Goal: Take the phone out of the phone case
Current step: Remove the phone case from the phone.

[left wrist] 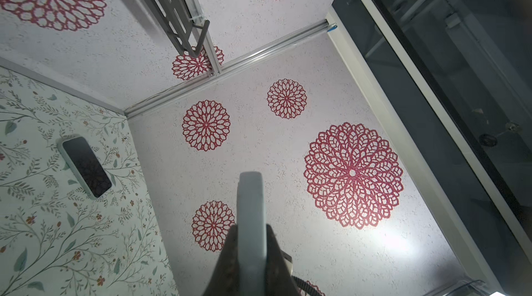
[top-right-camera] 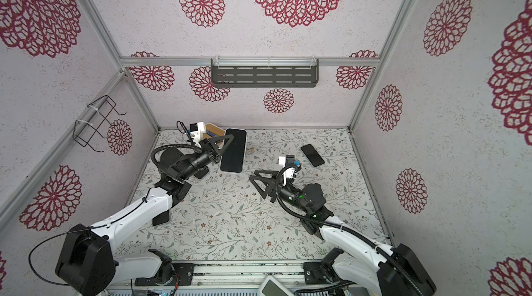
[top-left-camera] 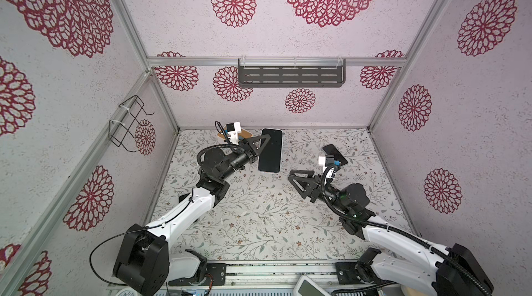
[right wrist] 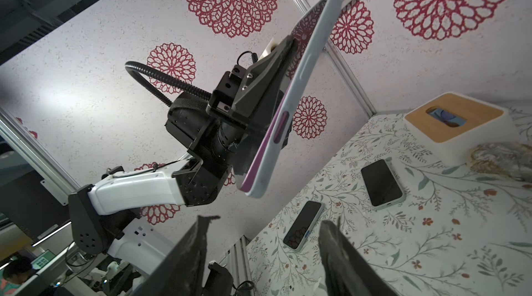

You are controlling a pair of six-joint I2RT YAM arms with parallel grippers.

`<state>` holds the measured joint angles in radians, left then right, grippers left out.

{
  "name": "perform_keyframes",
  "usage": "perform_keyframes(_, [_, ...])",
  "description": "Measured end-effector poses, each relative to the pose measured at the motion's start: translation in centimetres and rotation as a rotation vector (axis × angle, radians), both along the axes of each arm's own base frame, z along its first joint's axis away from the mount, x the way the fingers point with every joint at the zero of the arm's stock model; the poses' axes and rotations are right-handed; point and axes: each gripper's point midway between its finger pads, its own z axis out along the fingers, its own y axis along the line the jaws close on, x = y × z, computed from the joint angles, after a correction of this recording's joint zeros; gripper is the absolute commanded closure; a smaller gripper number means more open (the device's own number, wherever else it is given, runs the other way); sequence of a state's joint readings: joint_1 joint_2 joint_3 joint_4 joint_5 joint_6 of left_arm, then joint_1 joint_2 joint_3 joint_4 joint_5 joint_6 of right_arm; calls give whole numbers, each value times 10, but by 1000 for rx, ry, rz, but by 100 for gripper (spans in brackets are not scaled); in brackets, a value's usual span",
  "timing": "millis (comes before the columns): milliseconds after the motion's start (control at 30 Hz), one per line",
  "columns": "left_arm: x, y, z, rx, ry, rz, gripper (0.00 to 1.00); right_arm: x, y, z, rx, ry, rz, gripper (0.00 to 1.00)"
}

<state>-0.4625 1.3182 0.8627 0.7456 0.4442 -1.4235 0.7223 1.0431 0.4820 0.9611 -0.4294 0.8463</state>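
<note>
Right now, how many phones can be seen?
4 phones: one held by the left gripper, one lying on the right side, two by the left arm. Others may be hidden.

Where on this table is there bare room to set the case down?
Widest bare patch: the front middle of the table, between the left arm and right arm. A smaller one at the back, between the held cased phone and the loose phone. Crowded: the back left, with the box and left gripper. A second phone lies by the left arm.
</note>
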Motion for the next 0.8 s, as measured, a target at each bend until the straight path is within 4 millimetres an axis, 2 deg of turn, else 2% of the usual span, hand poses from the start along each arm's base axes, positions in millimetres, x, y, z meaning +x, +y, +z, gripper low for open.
perform_keyframes(333, [-4, -4, 10, -61, -24, 37, 100, 9, 17, -11, 23, 110, 40, 36])
perform_keyframes(800, [-6, -6, 14, -72, -34, 38, 100, 12, 20, -7, 65, 124, 58, 37])
